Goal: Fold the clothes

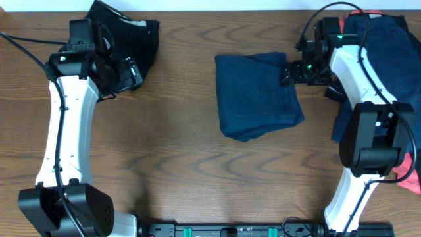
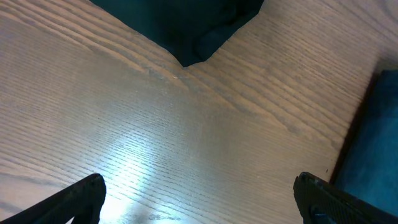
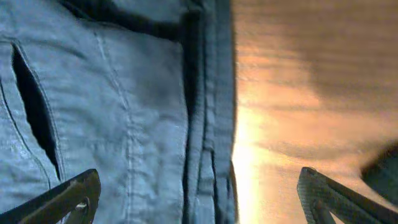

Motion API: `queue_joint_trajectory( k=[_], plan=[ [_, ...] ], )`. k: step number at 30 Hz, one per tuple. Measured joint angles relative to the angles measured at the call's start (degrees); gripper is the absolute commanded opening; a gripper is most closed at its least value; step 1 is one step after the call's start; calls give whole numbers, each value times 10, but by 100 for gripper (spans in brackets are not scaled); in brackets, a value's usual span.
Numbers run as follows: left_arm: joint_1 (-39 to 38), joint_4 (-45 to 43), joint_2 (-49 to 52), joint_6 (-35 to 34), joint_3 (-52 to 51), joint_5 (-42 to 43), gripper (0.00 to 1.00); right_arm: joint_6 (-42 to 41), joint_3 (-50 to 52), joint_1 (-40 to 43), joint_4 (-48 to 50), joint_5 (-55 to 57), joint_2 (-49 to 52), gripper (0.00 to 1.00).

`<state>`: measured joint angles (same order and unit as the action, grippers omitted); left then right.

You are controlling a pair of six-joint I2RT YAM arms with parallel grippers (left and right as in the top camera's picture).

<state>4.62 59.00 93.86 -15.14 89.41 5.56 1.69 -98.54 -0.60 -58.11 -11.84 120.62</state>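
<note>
Folded navy shorts (image 1: 256, 95) lie in the middle of the table. My right gripper (image 1: 287, 72) is open at their right edge. In the right wrist view its fingers (image 3: 68, 199) straddle the stacked folded edge of the shorts (image 3: 124, 112), one over the fabric and one over bare wood, gripping nothing. A black garment (image 1: 128, 33) lies crumpled at the back left. My left gripper (image 1: 135, 72) hovers open just in front of it, with only bare table between its fingertips (image 2: 74, 199). More clothes, navy (image 1: 388, 39) and coral-pink (image 1: 411, 178), are piled at the right edge.
The wooden table (image 1: 164, 131) shows between the left arm and the folded shorts. In the left wrist view a dark fabric corner (image 2: 186, 25) lies ahead and a blue fabric edge (image 2: 379, 149) lies to the right. The right arm's elbow stands partly over the right-hand pile.
</note>
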Motion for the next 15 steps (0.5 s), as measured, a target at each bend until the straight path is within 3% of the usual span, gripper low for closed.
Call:
queue_joint_trajectory(
  k=[6,13,15],
  plan=[
    [-13,0,0,0,0,0,98,-2,-56,4,-50,-4,0,99],
    [-74,0,0,13,0,0,98,-2,-30,-8,-62,-17,0,99],
    [-88,-1,0,17,0,1,98,-1,-8,-16,-57,-24,0,89]
  ],
)
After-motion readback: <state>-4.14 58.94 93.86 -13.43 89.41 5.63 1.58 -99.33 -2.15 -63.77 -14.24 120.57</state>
